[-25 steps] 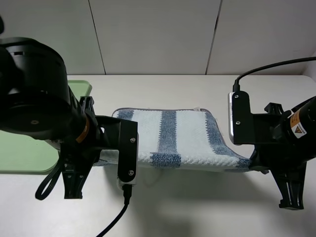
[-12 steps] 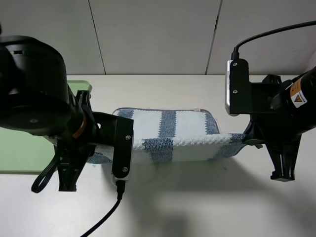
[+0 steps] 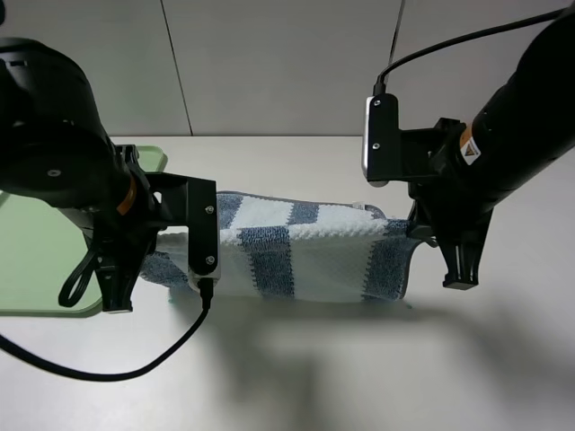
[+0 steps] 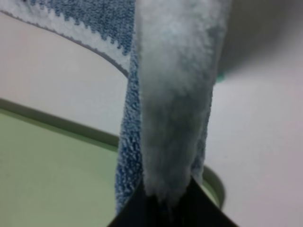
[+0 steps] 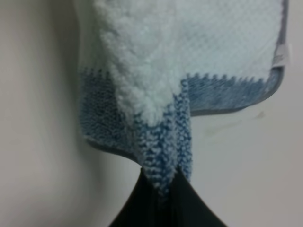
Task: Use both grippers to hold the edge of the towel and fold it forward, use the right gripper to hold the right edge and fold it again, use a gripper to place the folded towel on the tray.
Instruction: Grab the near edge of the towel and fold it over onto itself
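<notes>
Fold one underway: near edge lifted and moving toward the far side.
The left gripper (image 4: 163, 208) and right gripper (image 5: 161, 196) are each clamped tight on a corner of the towel (image 3: 296, 269). Over the last second the held edge (image 3: 310, 232) rose a little higher and now hangs over the towel's middle, so I'd judge the fold about half done. The towel is just right of the tray (image 3: 36, 269).

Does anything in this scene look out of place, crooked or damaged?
Nothing stands out. The blue-and-white striped waffle towel hangs between the black left gripper and the black right gripper, both shut on its edge; no tear shows. The flat light-green plastic tray lies level on the white table.
</notes>
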